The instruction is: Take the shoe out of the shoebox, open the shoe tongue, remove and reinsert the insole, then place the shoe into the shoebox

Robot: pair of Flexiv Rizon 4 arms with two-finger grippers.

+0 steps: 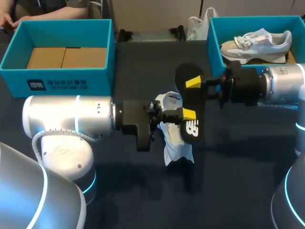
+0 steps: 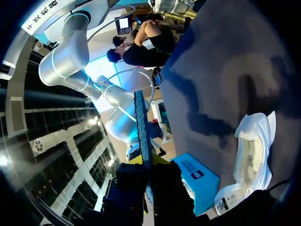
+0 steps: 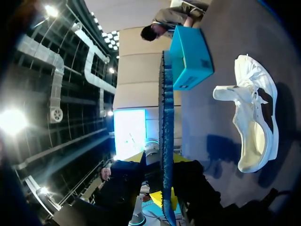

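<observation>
Item: 1 black insole [image 1: 190, 99], out of the shoe and held in the air above the table [image 1: 143, 195]. Left pincer [image 1: 188, 114]: appears clamped on the insole's nearer half, which shows edge-on between its fingers in the left wrist view. Right pincer [image 1: 193, 82]: appears clamped on the farther half, where the right wrist view shows the same edge-on blade between its fingers. 1 white shoe [image 1: 175, 143] lies on the table directly under the insole and a little toward the left arm's side, touching neither pincer. Its long axis runs near-to-far, roughly parallel to the insole, and both wrist views show the opening exposed. Left shoebox [image 1: 62, 78]: blue, no shoe inside, well apart from the shoe. Right shoebox [image 1: 214, 45]: blue, holding 1 second shoe [image 1: 257, 42]. Judgement: removal is done and reinsertion is pending. That move turns on the insole being lowered lengthwise into the opening beneath it. The left pincer is the nearer of the 2 to the shoe. With both pincers on the insole, nothing steadies the shoe.
</observation>
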